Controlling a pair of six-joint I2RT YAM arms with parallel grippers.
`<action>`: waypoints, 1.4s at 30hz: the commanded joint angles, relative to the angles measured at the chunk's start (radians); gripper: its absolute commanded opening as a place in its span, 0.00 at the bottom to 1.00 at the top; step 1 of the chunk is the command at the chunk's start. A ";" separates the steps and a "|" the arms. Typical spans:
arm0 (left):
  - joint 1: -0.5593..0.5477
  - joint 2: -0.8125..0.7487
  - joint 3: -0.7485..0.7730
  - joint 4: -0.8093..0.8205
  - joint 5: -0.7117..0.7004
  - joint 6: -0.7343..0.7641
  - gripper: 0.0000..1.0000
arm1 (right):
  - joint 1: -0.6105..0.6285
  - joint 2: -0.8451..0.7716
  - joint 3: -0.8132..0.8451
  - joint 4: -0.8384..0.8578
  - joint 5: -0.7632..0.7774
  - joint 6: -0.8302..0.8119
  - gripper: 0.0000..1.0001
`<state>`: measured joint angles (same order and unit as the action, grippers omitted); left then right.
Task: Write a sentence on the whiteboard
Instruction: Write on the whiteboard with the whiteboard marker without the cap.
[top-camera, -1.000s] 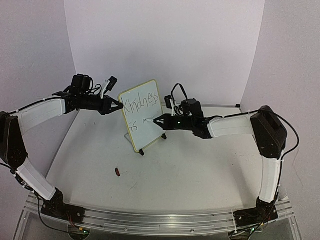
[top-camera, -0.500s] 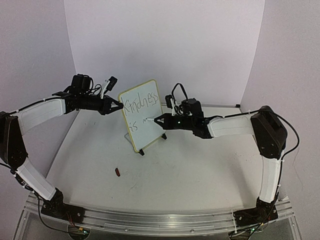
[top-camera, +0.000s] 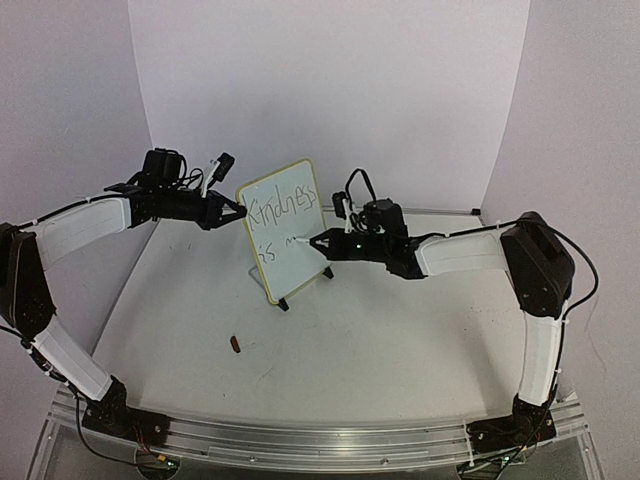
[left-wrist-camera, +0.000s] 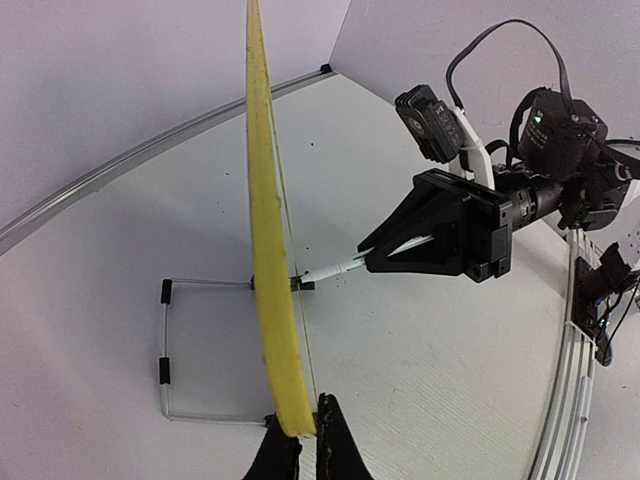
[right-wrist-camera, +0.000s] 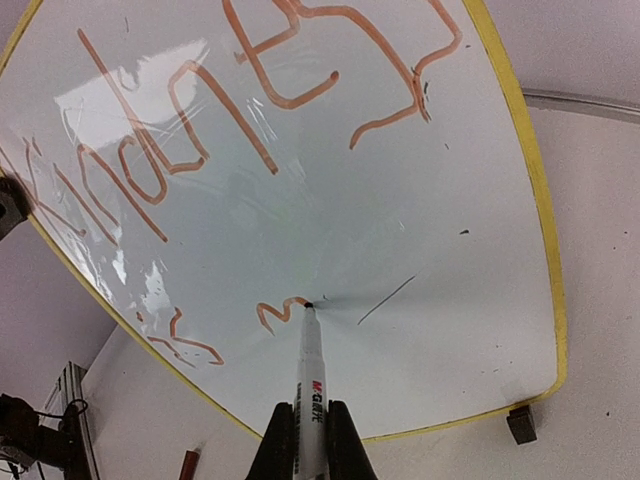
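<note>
The whiteboard stands tilted on its feet at mid-table, yellow frame edge-on in the left wrist view. My left gripper is shut on the board's left edge. My right gripper is shut on a white marker, whose tip touches the board's lower half. The sentence reads "Kindness" on top, with "is" and a short wavy stroke at the marker tip below.
A small red marker cap lies on the table in front of the board. The board's wire stand sticks out behind it. White walls close the back and sides, with a metal rail along the far edge.
My right gripper and the marker tip have crept slightly to the right along the second line, lengthening the wavy stroke after "is". The left arm and the board have not moved.
</note>
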<state>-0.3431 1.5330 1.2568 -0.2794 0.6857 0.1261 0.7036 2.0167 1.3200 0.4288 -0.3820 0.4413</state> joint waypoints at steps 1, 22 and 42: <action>-0.008 -0.004 0.015 -0.066 -0.017 0.039 0.00 | 0.000 -0.015 -0.017 0.030 0.052 0.010 0.00; -0.007 0.000 0.021 -0.080 -0.020 0.050 0.00 | -0.044 -0.162 -0.100 0.054 -0.142 -0.050 0.00; -0.007 0.028 0.027 -0.090 -0.018 0.059 0.00 | -0.117 -0.002 0.025 0.053 -0.317 0.000 0.00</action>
<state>-0.3443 1.5333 1.2633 -0.2985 0.6869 0.1429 0.5971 1.9952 1.2959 0.4542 -0.6749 0.4261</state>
